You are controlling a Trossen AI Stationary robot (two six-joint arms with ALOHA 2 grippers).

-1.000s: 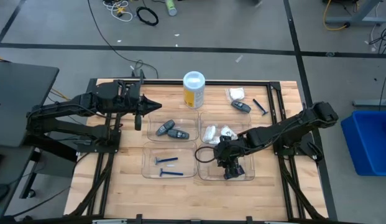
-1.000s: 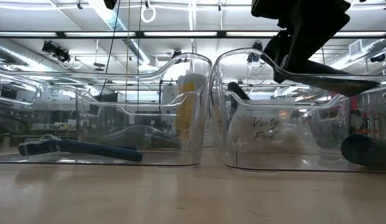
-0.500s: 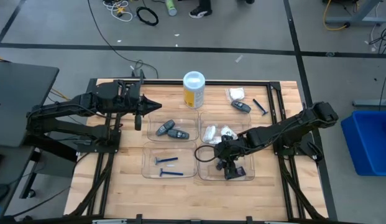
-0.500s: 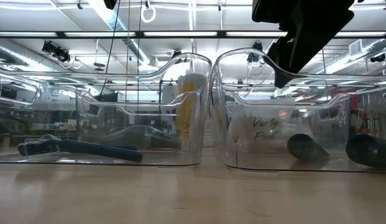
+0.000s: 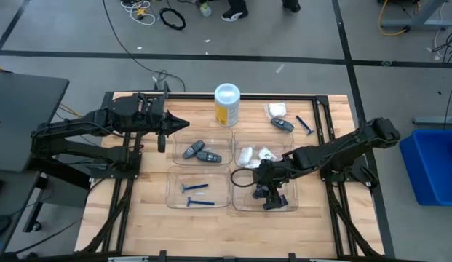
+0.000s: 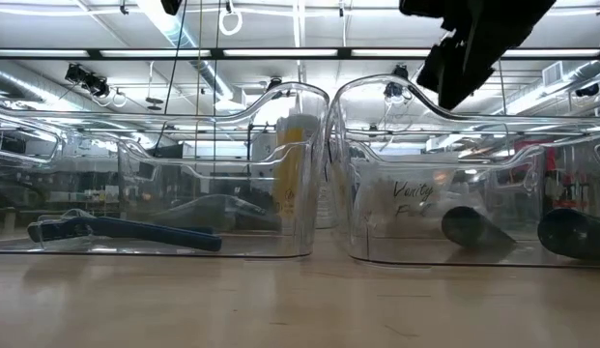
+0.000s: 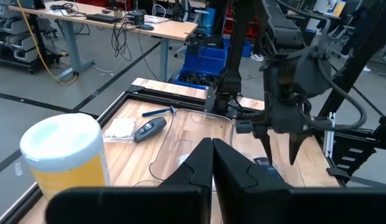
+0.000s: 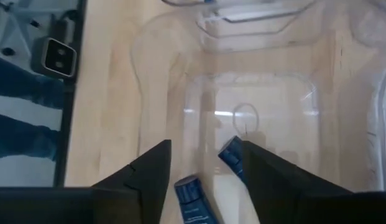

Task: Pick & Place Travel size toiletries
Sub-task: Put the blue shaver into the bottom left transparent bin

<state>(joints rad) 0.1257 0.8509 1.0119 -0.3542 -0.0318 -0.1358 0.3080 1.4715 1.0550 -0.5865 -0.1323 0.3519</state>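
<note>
Above the front-right tray [image 5: 244, 206], right gripper [image 5: 270, 194] hangs with jaws spread, two dark blue tubes [image 8: 194, 198] lying loose inside below it; best lift straight up clear of the rim; left gripper [image 5: 161, 138], jaws pressed together, waits far across.

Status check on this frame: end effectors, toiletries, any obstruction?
Right end effector open above front-right tray, empty. Two dark blue tubes lying in that tray. Left end effector shut, parked beside yellow canister. No obstruction seen.
</note>
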